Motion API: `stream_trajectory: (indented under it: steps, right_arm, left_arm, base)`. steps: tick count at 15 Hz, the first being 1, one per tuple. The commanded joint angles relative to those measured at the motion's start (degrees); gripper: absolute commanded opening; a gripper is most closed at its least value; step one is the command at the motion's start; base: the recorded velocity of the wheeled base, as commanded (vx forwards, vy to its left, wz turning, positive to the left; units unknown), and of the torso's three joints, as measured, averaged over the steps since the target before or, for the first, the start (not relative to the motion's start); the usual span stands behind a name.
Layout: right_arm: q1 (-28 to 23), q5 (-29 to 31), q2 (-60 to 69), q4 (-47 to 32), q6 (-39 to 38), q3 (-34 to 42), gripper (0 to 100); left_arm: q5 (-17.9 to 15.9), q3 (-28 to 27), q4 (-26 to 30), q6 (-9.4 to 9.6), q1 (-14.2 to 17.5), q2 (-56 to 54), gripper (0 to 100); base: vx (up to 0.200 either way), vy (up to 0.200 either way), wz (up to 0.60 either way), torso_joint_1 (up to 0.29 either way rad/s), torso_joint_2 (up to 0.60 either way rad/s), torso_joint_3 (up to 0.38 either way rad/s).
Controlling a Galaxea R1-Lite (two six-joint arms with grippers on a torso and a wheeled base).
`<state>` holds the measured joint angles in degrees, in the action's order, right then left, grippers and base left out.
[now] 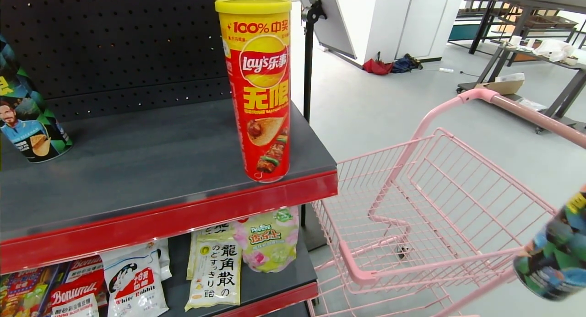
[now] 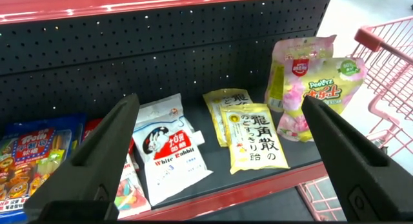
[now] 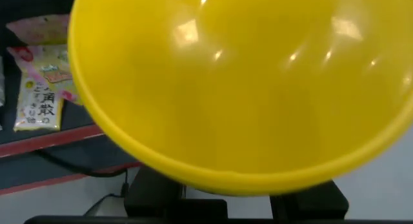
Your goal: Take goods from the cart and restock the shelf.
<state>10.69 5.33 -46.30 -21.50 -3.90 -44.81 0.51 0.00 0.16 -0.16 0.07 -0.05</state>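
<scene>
Right of the red kebab-pictured chip canister [image 1: 261, 93], a green-patterned canister [image 1: 556, 257] hangs over the pink cart [image 1: 439, 184]; below the red one, the left gripper [image 2: 219, 101] gapes open.

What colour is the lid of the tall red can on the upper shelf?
Yellow; the round lid of the tall red can shows best in the head view.

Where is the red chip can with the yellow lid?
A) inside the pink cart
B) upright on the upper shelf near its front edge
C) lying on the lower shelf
B: the red chip can stands upright on the upper shelf, by its red front edge.
</scene>
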Motion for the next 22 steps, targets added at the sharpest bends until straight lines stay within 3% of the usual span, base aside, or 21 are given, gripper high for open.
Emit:
stream_trajectory:
  steps: [1, 4, 11, 22]
  right_arm:
    - [-5.33, 1.79, 16.33, -5.21, 0.82, 5.88, 0]
    - [-5.42, 1.97, 19.23, -9.26, 2.93, 6.14, 0]
    - [-5.07, 1.88, 19.76, -9.70, 3.73, 6.32, 0]
    - [-4.89, 1.53, 19.41, -9.78, 5.22, 7.81, 0]
  left_arm:
    - [0.02, 0.00, 0.02, -0.02, 0.01, 0.05, 100]
    - [0.02, 0.00, 0.02, -0.02, 0.01, 0.05, 100]
    - [0.02, 0.00, 0.02, -0.02, 0.01, 0.05, 100]
    - [0.02, 0.00, 0.02, -0.02, 0.01, 0.05, 100]
  base:
    - [0.000, 0.000, 0.00, 0.000, 0.00, 0.000]
    - [0.000, 0.000, 0.00, 0.000, 0.00, 0.000]
    - [0.000, 0.000, 0.00, 0.007, -0.02, -0.015]
    - [0.000, 0.000, 0.00, 0.188, -0.52, -0.334]
